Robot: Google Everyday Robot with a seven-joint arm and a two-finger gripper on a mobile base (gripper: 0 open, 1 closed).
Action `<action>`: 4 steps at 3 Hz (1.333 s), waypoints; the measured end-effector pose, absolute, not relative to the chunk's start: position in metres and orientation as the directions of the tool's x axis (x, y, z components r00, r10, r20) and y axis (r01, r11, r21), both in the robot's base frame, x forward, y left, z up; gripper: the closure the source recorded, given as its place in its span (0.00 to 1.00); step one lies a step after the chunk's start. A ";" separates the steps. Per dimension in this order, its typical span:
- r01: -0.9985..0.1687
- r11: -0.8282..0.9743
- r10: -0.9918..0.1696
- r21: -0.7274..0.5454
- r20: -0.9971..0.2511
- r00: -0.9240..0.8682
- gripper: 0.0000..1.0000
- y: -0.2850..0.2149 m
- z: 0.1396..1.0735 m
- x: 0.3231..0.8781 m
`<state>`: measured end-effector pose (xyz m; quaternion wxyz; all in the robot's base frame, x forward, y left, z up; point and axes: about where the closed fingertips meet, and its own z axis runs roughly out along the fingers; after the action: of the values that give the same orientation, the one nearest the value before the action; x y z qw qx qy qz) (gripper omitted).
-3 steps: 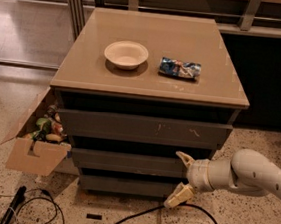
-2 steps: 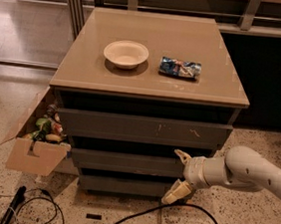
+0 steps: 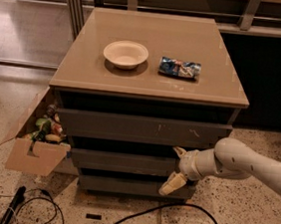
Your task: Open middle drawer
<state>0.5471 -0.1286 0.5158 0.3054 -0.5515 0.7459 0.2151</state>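
Note:
The middle drawer (image 3: 122, 162) is a plain dark grey-brown front, between the larger scratched top front (image 3: 138, 129) and the bottom front (image 3: 127, 186) of a cabinet. It looks closed, and its inner tray is hidden. My gripper (image 3: 174, 168) comes in from the right on a white arm (image 3: 255, 166). It is open at the right end of the middle drawer's front. One pale fingertip (image 3: 179, 151) is at the drawer's upper edge. The other fingertip (image 3: 171, 185) is below its lower edge.
On the tan cabinet top (image 3: 84, 73) stand a white bowl (image 3: 126, 54) and a blue snack bag (image 3: 179, 67). An open cardboard box (image 3: 34, 148) of items leans against the cabinet's left side. Black cables (image 3: 160, 213) lie on the speckled floor in front.
My gripper and arm have moved a little left and down, closer to the right end of the middle drawer front. The drawers have not moved.

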 end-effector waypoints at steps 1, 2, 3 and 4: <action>-0.960 0.280 -0.659 0.005 -0.726 -0.196 0.00 -0.127 0.512 0.546; -0.971 0.232 -0.598 0.062 -0.778 -0.193 0.00 -0.130 0.494 0.537; -0.977 0.205 -0.598 0.052 -0.784 -0.167 0.00 -0.139 0.487 0.528; -0.981 0.190 -0.659 -0.023 -0.744 -0.110 0.00 -0.138 0.493 0.523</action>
<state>0.5234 -0.1376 0.4929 0.3213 -0.5846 0.7014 0.2512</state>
